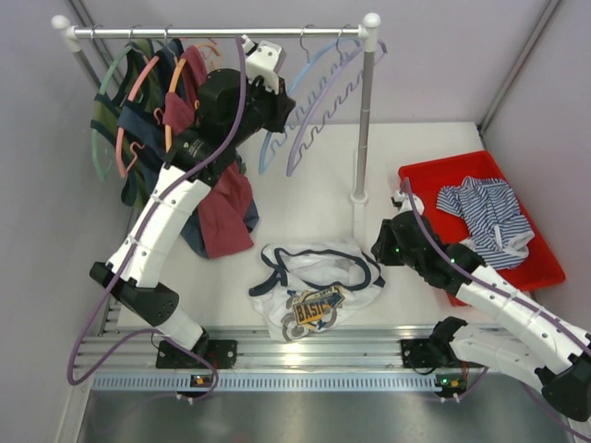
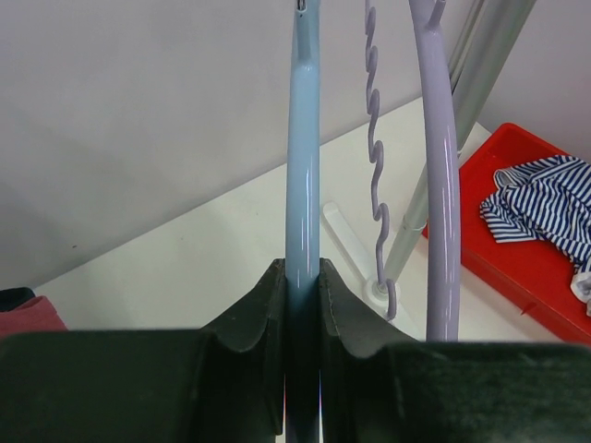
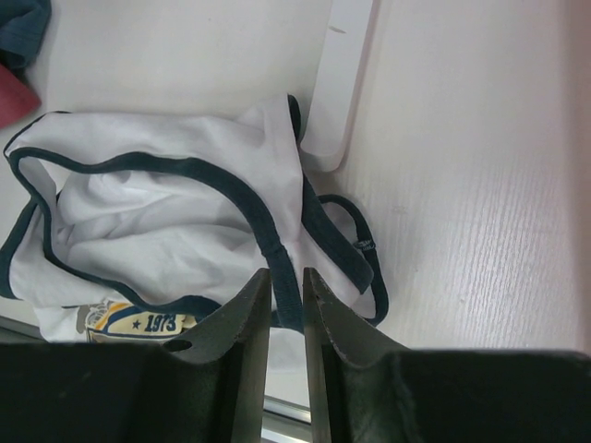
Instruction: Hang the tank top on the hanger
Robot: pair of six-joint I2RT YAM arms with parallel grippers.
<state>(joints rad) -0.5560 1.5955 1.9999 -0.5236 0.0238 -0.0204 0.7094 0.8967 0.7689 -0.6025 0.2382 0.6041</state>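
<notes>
The white tank top (image 1: 314, 286) with navy trim lies crumpled on the table near the front edge, chest graphic up; it also shows in the right wrist view (image 3: 157, 221). The light-blue hanger (image 1: 273, 129) hangs from the rack rail. My left gripper (image 1: 280, 103) is raised at the rack and shut on the hanger's arm (image 2: 303, 157), which runs straight between its jaws (image 2: 302, 268). My right gripper (image 1: 380, 247) hovers low over the tank top's right edge. Its jaws (image 3: 285, 275) stand a narrow gap apart above a navy strap and hold nothing.
A lilac hanger (image 1: 319, 115) hangs right beside the blue one (image 2: 441, 185). The rack post (image 1: 365, 120) stands behind the tank top. Maroon and dark garments (image 1: 226, 217) and coloured hangers hang at the left. A red tray (image 1: 545, 263) holds a striped garment (image 1: 489, 217).
</notes>
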